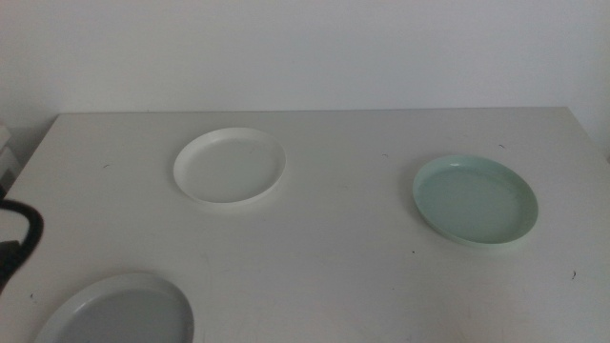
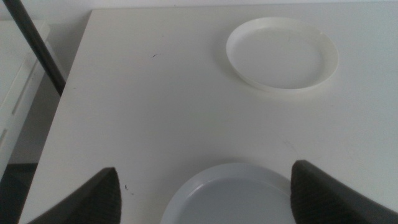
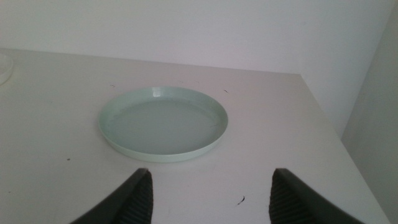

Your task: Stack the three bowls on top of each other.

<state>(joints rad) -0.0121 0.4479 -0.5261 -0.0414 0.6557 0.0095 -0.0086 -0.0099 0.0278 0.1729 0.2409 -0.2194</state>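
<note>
Grey bowl (image 1: pixel 116 312) nearest, at table's (image 1: pixel 334 248) front-left edge, cut by the frame. Left gripper (image 2: pixel 202 190) above it, jaws spread wide, empty. Mint bowl (image 1: pixel 475 201) mid-right, alone; right gripper (image 3: pixel 211 193) just short of it (equally wide, holding nothing). White bowl (image 1: pixel 230 166) farthest, left of centre, well apart.

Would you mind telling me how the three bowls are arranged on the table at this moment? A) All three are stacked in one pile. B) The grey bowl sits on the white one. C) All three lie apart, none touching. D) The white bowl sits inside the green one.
C: the white bowl, the mint green bowl and the pale grey bowl each lie alone on the table, with bare surface between them.
</note>
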